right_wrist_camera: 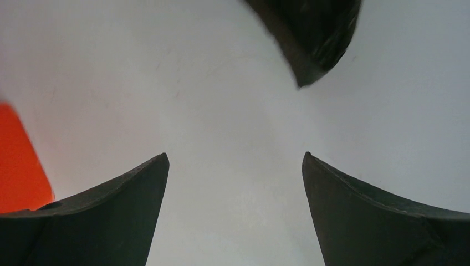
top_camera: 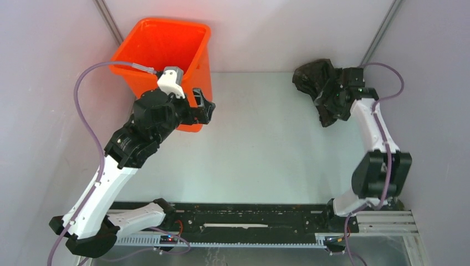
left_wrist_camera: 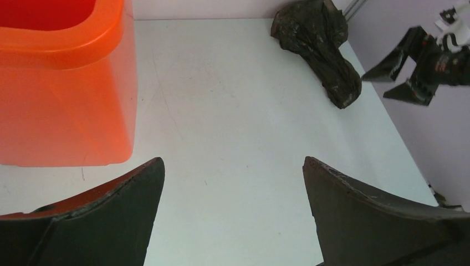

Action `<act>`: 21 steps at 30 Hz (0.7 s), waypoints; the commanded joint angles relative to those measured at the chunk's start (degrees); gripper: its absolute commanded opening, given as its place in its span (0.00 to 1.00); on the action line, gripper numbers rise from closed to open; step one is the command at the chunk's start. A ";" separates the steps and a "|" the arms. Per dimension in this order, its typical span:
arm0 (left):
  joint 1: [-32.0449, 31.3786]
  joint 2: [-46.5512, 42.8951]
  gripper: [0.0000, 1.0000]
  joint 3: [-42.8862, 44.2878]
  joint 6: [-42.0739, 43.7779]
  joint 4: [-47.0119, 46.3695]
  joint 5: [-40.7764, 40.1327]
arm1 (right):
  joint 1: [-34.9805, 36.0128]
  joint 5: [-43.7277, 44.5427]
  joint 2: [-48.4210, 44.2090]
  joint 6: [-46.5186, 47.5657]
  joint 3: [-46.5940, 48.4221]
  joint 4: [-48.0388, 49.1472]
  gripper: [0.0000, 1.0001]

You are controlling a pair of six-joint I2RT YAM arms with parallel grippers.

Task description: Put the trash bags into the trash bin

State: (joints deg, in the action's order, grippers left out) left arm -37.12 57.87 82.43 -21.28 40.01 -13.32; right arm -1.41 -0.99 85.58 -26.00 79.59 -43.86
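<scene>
The crumpled black trash bag [top_camera: 313,73] lies on the table at the back right; it also shows in the left wrist view [left_wrist_camera: 320,49], and its tip shows at the top of the right wrist view [right_wrist_camera: 317,41]. The orange trash bin [top_camera: 161,47] stands at the back left and looks empty. My right gripper [top_camera: 332,101] is open and empty, hovering close beside the bag; it also shows in the left wrist view [left_wrist_camera: 400,77]. My left gripper [top_camera: 205,105] is open and empty beside the bin's front right wall [left_wrist_camera: 66,105].
Grey walls close in the table on the left, the back and the right. White table surface [top_camera: 260,144] stretches between the bin and the bag. A black rail [top_camera: 249,219] with the arm bases runs along the near edge.
</scene>
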 commanded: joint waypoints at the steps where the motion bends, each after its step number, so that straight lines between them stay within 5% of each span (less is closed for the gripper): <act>1: -0.38 0.54 1.00 4.95 6.18 1.55 0.83 | -4.26 0.86 10.35 -0.60 11.96 -1.37 1.00; 8: -0.35 3.00 1.00 8.19 14.56 4.29 -0.19 | -7.11 4.98 32.54 8.50 34.47 -4.80 0.97; 13: -0.36 4.70 1.00 9.14 19.05 4.52 -2.08 | -7.31 3.19 52.33 13.09 59.85 -19.93 0.91; 19: -0.40 5.74 1.00 9.34 19.43 4.02 -1.56 | -6.89 -4.79 49.79 9.59 48.10 -13.86 0.76; 21: -0.38 5.80 1.00 9.60 18.86 3.88 -0.82 | -5.46 -6.91 48.32 9.63 44.30 -12.84 0.62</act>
State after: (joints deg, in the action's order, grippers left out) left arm -37.23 63.77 89.47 -3.97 44.36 -14.61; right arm -8.45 -2.00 138.80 -16.56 128.53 -57.06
